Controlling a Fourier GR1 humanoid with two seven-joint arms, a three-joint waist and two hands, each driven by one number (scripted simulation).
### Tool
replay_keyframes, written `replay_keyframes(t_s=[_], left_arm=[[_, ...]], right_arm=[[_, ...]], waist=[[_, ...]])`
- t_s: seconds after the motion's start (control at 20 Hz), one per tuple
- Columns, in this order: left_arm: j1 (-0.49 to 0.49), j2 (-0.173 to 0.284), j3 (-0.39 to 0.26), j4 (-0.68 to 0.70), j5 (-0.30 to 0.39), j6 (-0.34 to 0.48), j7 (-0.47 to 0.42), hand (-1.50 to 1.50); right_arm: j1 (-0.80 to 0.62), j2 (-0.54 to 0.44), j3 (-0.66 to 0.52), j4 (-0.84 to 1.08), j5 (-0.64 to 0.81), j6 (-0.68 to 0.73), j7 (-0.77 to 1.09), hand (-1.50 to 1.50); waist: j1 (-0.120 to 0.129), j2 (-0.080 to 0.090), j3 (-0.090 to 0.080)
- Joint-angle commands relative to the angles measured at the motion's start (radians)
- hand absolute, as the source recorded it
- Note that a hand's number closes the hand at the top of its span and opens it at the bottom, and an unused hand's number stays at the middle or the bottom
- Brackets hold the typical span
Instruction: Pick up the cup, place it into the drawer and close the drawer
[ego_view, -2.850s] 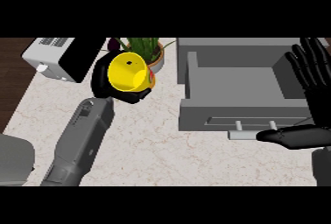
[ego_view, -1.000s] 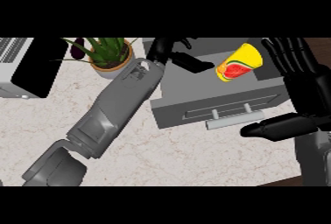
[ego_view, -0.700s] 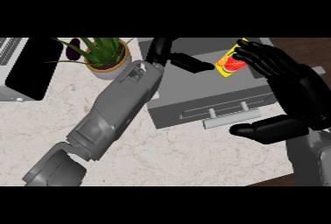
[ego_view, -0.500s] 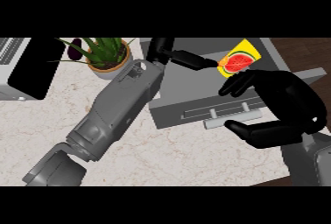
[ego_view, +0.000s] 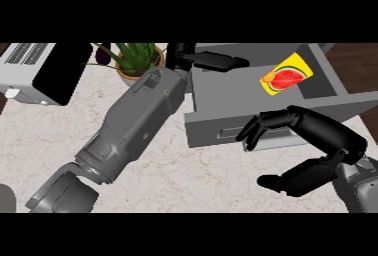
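Observation:
The yellow cup (ego_view: 284, 79), with a watermelon picture on it, lies on its side in the back right corner of the open grey drawer (ego_view: 225, 97). No hand touches it. My left hand (ego_view: 210, 60) reaches over the drawer's back left corner with straight fingers and holds nothing. Its grey forearm (ego_view: 136, 125) crosses the counter from the lower left. My right hand (ego_view: 314, 132) is in front of the drawer. Its bent fingers (ego_view: 258, 131) rest against the drawer's front panel by the handle, with the thumb (ego_view: 291, 179) spread well apart below.
A potted plant (ego_view: 136, 57) stands just left of the drawer, beside my left wrist. A grey appliance with a black panel (ego_view: 44, 70) sits at the far left. Marble counter (ego_view: 192, 175) lies in front of the drawer. Dark floor (ego_view: 362, 65) shows at the right.
The left hand carried the cup to the drawer and let it go inside. The right hand came down from above the drawer to its front panel, fingers bending.

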Motion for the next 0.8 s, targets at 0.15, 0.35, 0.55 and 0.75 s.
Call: replay_keyframes(t_s=[0.15,0.35,0.55,0.75], left_arm=[[0.002,0.0,0.051,0.025,0.045,-0.023,-0.039,-1.5],[0.076,0.008,0.047,-0.007,0.037,-0.054,-0.096,-1.5],[0.117,0.009,0.058,-0.045,0.045,-0.09,-0.093,-1.5],[0.194,0.046,0.052,-0.12,0.045,-0.095,-0.088,-1.5]], right_arm=[[0.105,-0.043,0.086,0.024,0.372,-0.089,-0.118,-1.5],[0.026,0.028,0.158,0.249,0.527,-0.195,-0.145,-1.5],[-0.039,0.068,0.23,0.465,0.619,-0.216,-0.217,-1.5],[-0.087,0.085,0.224,0.714,0.698,-0.308,-0.339,1.5]], waist=[[0.078,-0.011,0.001],[0.135,-0.014,0.001],[0.149,-0.017,0.0],[0.181,-0.018,0.001]])
